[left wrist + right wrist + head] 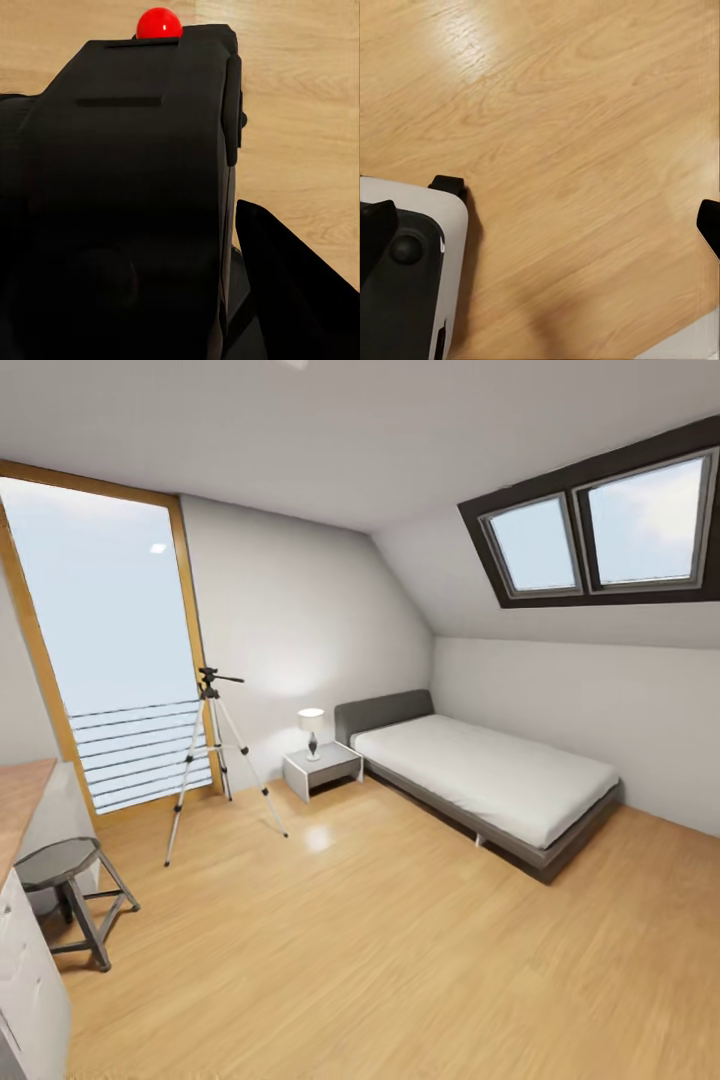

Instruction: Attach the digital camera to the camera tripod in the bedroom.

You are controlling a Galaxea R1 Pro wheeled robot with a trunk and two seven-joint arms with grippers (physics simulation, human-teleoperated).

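Note:
The digital camera (135,165), black with a red round button on top, sits very close in the left wrist view, above the wood floor. My left gripper (157,292) is shut on it, and one dark finger (300,300) shows beside its body. The camera tripod (212,755) stands in the bedroom at the far left, in front of the tall wood-framed window (100,640). It has silver-grey legs spread and a black head with a pan handle. My right gripper (540,225) is open over bare floor with nothing between its fingertips (709,222).
A low grey bed (490,775) runs along the right wall under the skylight (600,525). A white nightstand (322,767) with a small lamp (312,730) stands between bed and tripod. A dark stool (70,895) and a wood-topped counter (20,800) are at the near left. The robot's base (412,277) shows on the floor.

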